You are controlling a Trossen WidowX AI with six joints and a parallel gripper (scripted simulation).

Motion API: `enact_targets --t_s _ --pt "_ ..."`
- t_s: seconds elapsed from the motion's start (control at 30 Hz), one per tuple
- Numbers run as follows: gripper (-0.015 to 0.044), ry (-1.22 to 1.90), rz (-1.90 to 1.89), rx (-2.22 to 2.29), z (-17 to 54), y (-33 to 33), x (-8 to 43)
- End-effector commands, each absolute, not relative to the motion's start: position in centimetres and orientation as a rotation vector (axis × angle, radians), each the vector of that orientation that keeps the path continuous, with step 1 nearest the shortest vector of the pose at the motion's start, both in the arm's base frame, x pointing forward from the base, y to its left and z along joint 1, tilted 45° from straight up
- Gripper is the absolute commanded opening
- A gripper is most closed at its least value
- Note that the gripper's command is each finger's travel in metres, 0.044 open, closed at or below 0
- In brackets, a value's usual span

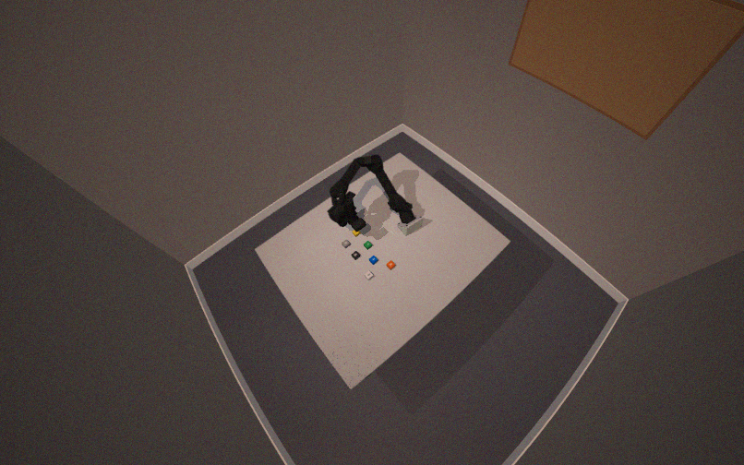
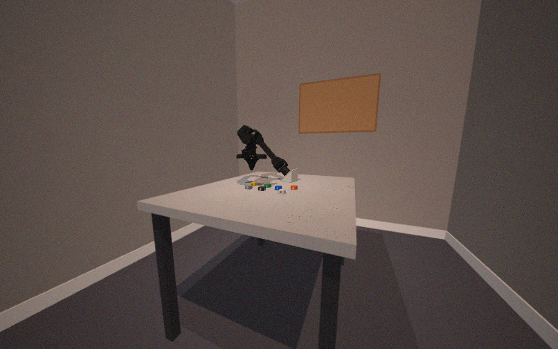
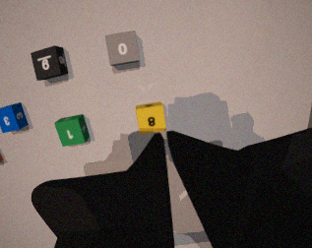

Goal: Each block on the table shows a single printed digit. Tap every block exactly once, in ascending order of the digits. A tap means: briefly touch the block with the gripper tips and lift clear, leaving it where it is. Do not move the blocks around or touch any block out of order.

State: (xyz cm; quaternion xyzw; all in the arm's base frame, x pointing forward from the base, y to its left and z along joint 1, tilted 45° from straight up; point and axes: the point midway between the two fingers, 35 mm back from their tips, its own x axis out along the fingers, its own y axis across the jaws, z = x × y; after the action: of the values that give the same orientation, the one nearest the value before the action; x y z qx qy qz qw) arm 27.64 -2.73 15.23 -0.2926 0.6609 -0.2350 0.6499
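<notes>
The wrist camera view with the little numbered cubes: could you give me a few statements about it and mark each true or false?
1. The black gripper is clamping the small yellow cube. False: its fingers are shut with nothing between them, and the exterior view shows it well above the table.
2. The small grey cube shows the digit 0. True.
3. The small green cube shows the digit 5. False: it shows a 1.
4. The yellow cube lies nearest the gripper tips in the wrist view. True.
5. The small blue cube sits stacked on the small black cube. False: they lie apart on the pale table top.
</notes>
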Motion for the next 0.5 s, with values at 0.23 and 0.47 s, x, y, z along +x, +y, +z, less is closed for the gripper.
enact_targets --t_s 0.23,0.47 --pt "0.0020 1.515 -0.548 -0.676 11.5 -6.9 27.0" --pt "0.0020 1.515 -0.548 -0.676 10.7 -7.7 27.1"
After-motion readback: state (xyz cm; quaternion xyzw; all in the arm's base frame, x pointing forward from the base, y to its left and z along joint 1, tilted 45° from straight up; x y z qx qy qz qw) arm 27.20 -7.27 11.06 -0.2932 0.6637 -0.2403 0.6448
